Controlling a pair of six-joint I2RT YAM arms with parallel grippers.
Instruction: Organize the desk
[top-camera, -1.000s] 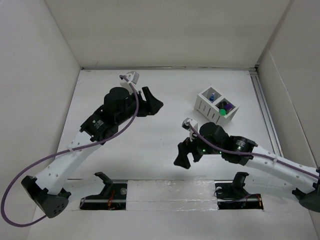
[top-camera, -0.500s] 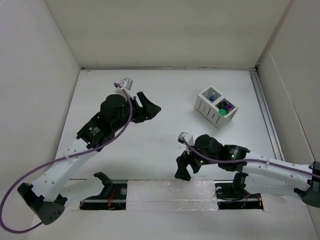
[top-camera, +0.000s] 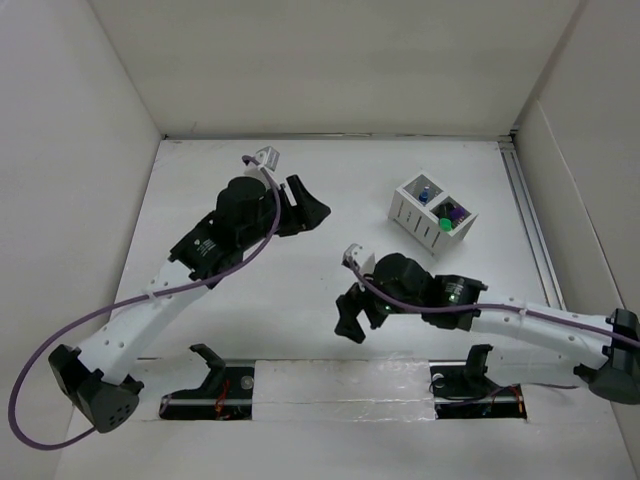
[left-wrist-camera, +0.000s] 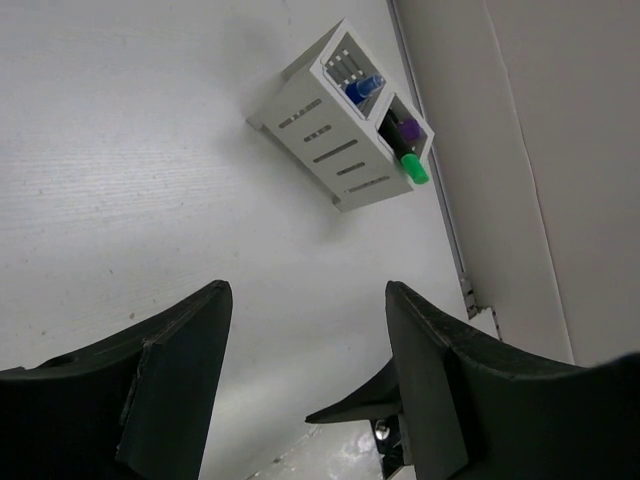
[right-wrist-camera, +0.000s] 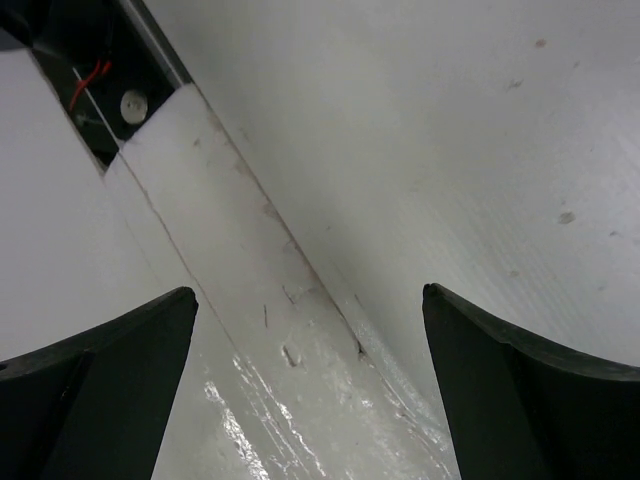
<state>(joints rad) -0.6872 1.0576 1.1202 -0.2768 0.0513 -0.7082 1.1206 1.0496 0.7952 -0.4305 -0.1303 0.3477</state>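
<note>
Your left tool hangs over the far left part of the bench, its two dark fingers spread wide with nothing between them. Through its wrist camera you see bare white surface and a dark, pointed part of the other arm in the gap. Ahead of it and to its right is the small white box.

The box sits on the right half of the bench, turned at an angle, near the metal rail but not touching it. It has slatted sides and two compartments. A blue-capped marker stands in the far compartment. A purple-capped marker and a green-capped marker share the near one.

Your right tool is over the near middle of the bench, pointing toward the near left. Its fingers are also as far apart as they go and hold nothing. Its wrist camera looks down between them at the glossy white strip along the near edge, with a dark opening showing a red wire beside it.

The bench itself is the flat matte white surface filling the enclosure. White panel walls bound it at the far side and on the left, and the rail runs along its right edge. Both tools are well apart from the box and from each other.
</note>
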